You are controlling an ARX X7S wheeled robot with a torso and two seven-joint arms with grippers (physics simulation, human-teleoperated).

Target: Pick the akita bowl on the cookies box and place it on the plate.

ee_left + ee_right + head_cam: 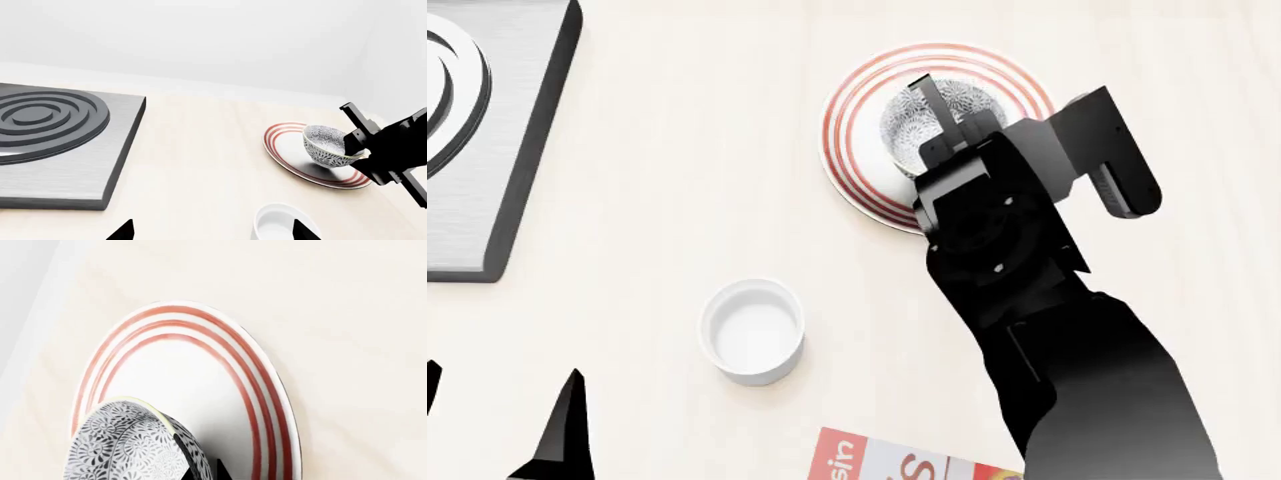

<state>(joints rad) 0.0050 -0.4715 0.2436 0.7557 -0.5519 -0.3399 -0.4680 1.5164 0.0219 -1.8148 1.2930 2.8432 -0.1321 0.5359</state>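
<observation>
Speckled round akita bowl (327,146), clamped in right jaws, over red-ringed plate (288,155).

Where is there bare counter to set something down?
Free: the wide strip between the stove and the plate, and beyond the white cup. Crowded: the plate, where the right gripper holds the bowl.

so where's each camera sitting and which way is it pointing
Head: high up, looking down at the pale wooden table; the right arm hides part of the speckled grey-and-white bowl.
Left wrist: low, looking across the table; its own jaw tips show.
Right wrist: close above the bowl.
All three share the red-ringed white plate.
</observation>
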